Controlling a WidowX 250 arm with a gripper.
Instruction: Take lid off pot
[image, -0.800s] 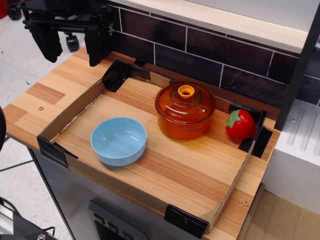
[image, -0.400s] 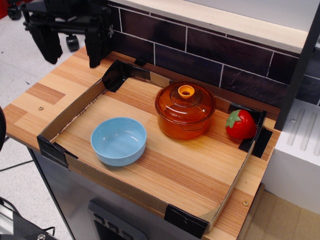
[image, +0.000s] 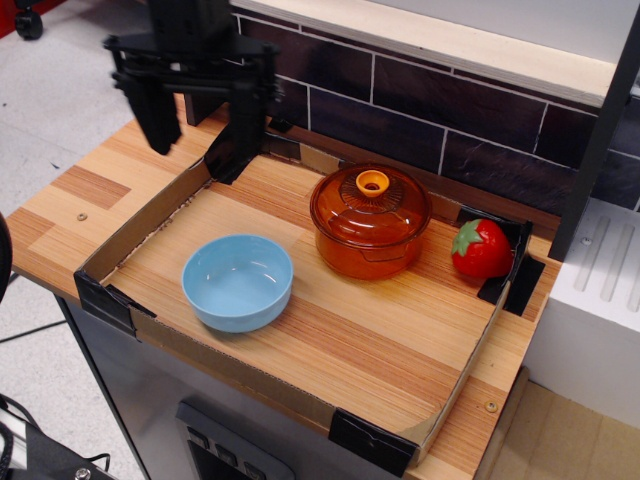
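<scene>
Currently the lid (image: 370, 207) sits fully seated on the pot (image: 368, 248), which stands at the back-centre of the cardboard-walled tray (image: 150, 225), between the blue bowl (image: 238, 281) and the toy strawberry (image: 481, 249), touching neither.

Gripper (image: 198, 115): fingers spread wide apart, empty, hanging above the tray's back-left corner, well apart from the pot.

Handling est.:
- Lid looks like rigid, thin transparent plastic; prob. light, smooth, somewhat slippery on the dome. No flex expected.
- Pot likewise light; may lift or slide w/ the lid if the fit is snug.

Grip pt.: the ring-shaped knob (image: 372, 183) at lid centre. It is the only raised feature; approx. vertical approach, one finger each side, close firmly but w/o crushing. Avoid the dome rim: too wide, too slick.

Risk: off-centre closure tips the lid or nudges the pot toward the strawberry.
</scene>
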